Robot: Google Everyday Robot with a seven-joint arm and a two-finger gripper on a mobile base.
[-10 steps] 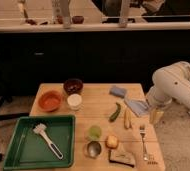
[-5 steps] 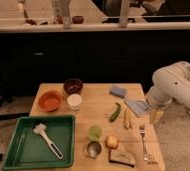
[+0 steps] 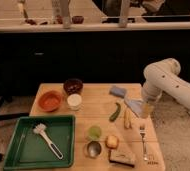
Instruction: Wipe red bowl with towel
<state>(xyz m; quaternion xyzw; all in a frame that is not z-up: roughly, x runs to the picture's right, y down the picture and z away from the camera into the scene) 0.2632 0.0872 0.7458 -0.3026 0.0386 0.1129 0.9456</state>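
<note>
Wooden surface (image 3: 95,114) before dark cabinets: wiping not yet begun, grasp still to come. Shallow orange-red terracotta-like bowl (image 3: 50,100) sits near the left edge, untouched, well apart from the limp, rumpled pale grey-blue towel (image 3: 134,106) lying flat at the right. Gripper (image 3: 147,109) hangs just beside the towel, fingers released, holding nothing.

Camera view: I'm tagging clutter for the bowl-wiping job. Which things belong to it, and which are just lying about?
Belong to the job:
red bowl
towel
gripper, at the towel's right end, near the table's right edge

Just lying about:
dark maroon bowl
white cup
folded blue cloth
green vegetable
fork
green tray holding a brush
</note>
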